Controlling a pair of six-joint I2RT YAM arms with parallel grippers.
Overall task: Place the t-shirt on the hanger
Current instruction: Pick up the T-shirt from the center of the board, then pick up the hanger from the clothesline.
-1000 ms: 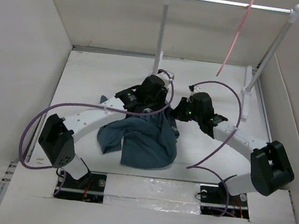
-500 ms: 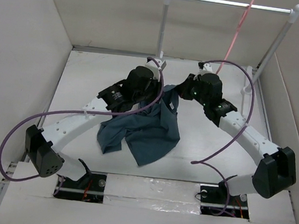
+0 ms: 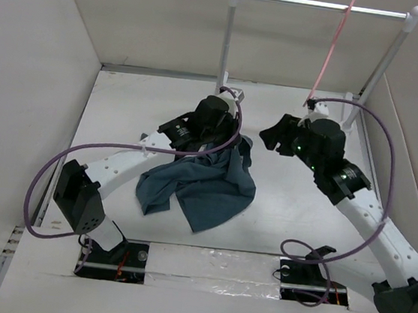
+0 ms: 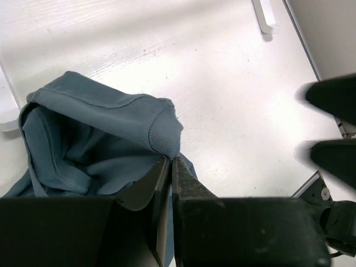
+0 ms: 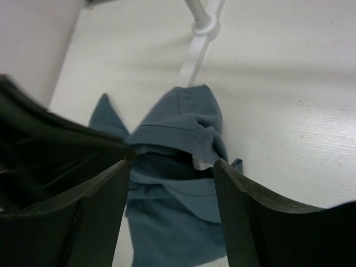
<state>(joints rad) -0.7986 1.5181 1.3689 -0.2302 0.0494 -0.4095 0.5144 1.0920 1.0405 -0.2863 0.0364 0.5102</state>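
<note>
1. Two arms bolted at the near edge of the table (image 3: 123,116), reaching toward the far side, with a purple cable (image 3: 37,182) looping off each.
2. Past the bases, around mid-table: the shirt (image 3: 205,190), dark teal, crumpled in a heap, lying mostly flat on the white surface, with one flap sticking out to the left.
3. At the heap's far edge: left gripper (image 4: 172,161) pressed together on a stitched fold of the shirt, holding that fold raised above the rest.
4. Just to the right of that, clear of the cloth: right gripper (image 5: 171,164) spread wide, gripping nothing, facing the raised fold.
5. Beyond both, at the far side: a white rack (image 3: 227,45) with a metal rail (image 3: 302,1) across the tops of its two posts, the right post leaning.
6. Hooked over the rail toward its right end: the hanger (image 3: 328,53), thin and pink, seen edge-on, dangling above the right gripper, well apart from the shirt and touched by neither gripper.
</note>
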